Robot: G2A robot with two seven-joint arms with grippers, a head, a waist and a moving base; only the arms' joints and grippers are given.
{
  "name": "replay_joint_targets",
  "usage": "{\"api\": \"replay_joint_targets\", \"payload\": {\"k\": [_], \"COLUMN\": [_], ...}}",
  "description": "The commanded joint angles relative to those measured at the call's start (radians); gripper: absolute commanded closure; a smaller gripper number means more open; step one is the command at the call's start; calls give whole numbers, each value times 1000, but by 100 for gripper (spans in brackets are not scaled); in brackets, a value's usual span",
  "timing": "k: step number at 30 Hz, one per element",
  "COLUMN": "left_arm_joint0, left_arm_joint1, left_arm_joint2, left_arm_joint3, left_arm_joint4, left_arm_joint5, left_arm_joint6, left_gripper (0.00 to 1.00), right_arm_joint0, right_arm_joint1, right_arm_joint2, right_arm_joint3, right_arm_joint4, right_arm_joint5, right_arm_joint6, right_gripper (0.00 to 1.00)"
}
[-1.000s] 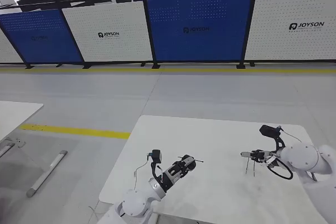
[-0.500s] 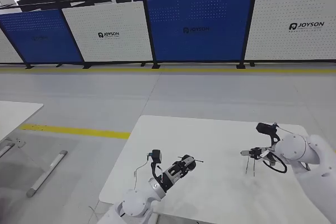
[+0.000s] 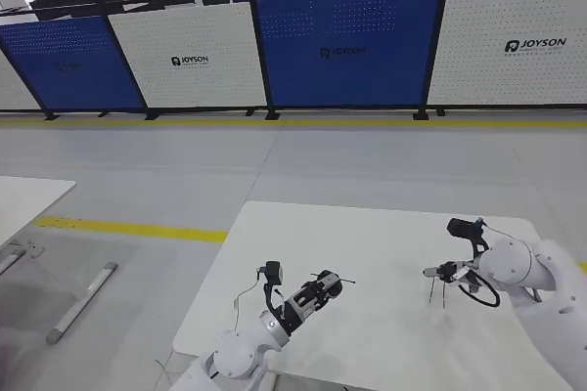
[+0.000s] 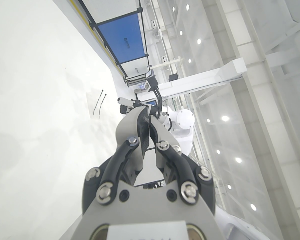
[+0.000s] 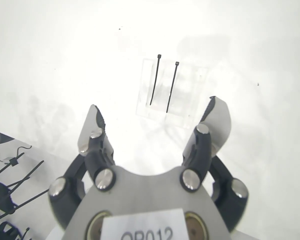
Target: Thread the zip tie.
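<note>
Two black zip ties (image 5: pixel 155 79) (image 5: pixel 172 87) lie side by side on a clear sheet (image 5: pixel 190 93) on the white table (image 3: pixel 372 244). My right gripper (image 5: pixel 155 104) hovers open well above them. From above, the ties (image 3: pixel 437 290) show as thin strokes below the right gripper (image 3: pixel 432 273). My left gripper (image 4: pixel 146 119) is held up over the table's front left, its fingers pressed shut on a thin black zip tie (image 3: pixel 347 282) that sticks out past the tips. The left wrist view has the table ties (image 4: pixel 100 102) and the right gripper (image 4: pixel 125 104) farther off.
The table's edge runs close behind my right gripper, with a black tangle of ties and cables (image 5: pixel 7 183) below it. A second white table (image 3: pixel 10 205) stands off to the left. Bare tabletop lies between the two arms.
My right arm has swung slightly, its wrist shifting a little left while the gripper stays over the two ties. The left arm has not moved.
</note>
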State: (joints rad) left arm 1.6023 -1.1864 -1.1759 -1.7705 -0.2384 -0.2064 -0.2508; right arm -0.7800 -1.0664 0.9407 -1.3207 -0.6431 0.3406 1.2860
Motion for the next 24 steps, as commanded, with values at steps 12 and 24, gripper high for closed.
{"api": "replay_joint_targets", "payload": {"k": [12,24], "left_arm_joint0": [0,0], "left_arm_joint1": [0,0], "left_arm_joint2": [0,0], "left_arm_joint3": [0,0], "left_arm_joint4": [0,0], "left_arm_joint5": [0,0], "left_arm_joint6": [0,0], "left_gripper": [100,100], "right_arm_joint0": [37,59], "right_arm_joint1": [-34,-67], "right_arm_joint2": [-31,-48], "right_arm_joint3": [109,184], "right_arm_joint4": [-32,-52], "right_arm_joint5": [-1,-1], "right_arm_joint6": [39,52], "right_gripper": [58,67]}}
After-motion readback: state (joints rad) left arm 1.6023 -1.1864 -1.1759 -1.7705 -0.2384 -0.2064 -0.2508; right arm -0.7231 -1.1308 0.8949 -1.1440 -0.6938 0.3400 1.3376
